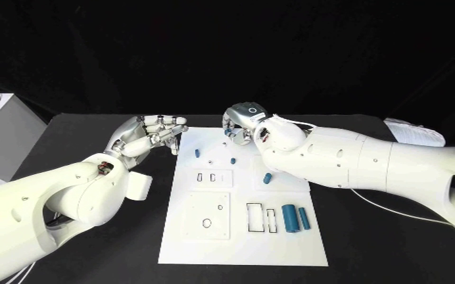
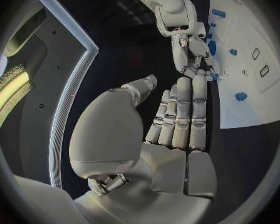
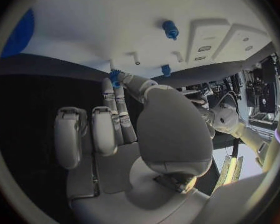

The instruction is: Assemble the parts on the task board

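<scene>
Here the right hand [image 1: 248,125] is pinching a small blue part [image 3: 114,77] at the task board's [image 1: 285,244] far edge, probably to seat it. The left hand [image 1: 152,137] is waiting beside the board above the counter [image 1: 85,139], fingers [image 2: 184,109] straight, holding nothing.

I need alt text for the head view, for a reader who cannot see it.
Two white robot arms reach over a white task board on a black table. The right robot hand is at the board's far edge; the left robot hand hovers beside it, fingers apart. Small blue parts lie on the board.
</scene>
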Tool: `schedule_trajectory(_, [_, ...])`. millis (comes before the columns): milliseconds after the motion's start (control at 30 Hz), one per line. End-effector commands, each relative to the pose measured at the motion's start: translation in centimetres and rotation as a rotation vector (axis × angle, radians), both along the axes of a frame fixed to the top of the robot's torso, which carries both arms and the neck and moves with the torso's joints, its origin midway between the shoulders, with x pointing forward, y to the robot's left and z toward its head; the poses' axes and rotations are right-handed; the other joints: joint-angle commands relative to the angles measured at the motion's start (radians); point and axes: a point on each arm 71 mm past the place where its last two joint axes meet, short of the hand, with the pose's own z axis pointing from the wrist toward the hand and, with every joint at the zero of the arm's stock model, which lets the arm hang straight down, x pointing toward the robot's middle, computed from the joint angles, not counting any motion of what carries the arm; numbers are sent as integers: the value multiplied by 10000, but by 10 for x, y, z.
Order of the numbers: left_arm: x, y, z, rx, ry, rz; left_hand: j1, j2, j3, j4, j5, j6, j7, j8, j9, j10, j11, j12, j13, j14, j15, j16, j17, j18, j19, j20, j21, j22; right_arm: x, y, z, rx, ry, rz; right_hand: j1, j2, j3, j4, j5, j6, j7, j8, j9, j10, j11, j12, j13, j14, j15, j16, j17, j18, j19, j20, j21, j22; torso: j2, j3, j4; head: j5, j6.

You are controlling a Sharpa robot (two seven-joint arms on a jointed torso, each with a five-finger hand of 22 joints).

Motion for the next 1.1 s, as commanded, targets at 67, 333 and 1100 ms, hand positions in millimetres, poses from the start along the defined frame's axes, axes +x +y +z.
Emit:
schedule_trajectory(67, [0,-2,2,-90,-30,-101,-32,88,18,-29,-5,-58,2,-48,13,-75,-20,19,6,-67,-10,37,12,143,-91,9,35,8,1,1,-2,-251,4,15,134,129,3,-39,28,-24,-2,58,7,194,-207,27,10,321,-11,60,-2,-166,407,-62,6,941,55,-21,29,-1,-13])
schedule_trajectory(333, [0,-1,2,-79,-27,-78,-26,83,19,-42,-5,-62,3,-48,16,-81,-19,23,8,-79,-8,42,10,143,-104,11,49,17,2,-3,-2,-459,-54,-174,95,111,1,-31,-3,-47,1,56,28,176,-199,25,15,320,-3,64,-1,-165,403,-54,3,939,93,-32,34,-17,-10])
schedule_trajectory(1100, [1,-1,2,-70,-10,-81,-26,83,19,-42,-5,-62,3,-48,16,-81,-19,23,8,-79,-8,42,10,143,-104,11,49,17,3,-2,-6,-926,222,-200,-44,27,-6,15,-96,-131,7,29,79,102,-178,17,25,307,18,61,-37,-155,377,-30,-26,905,163,-61,95,-59,21])
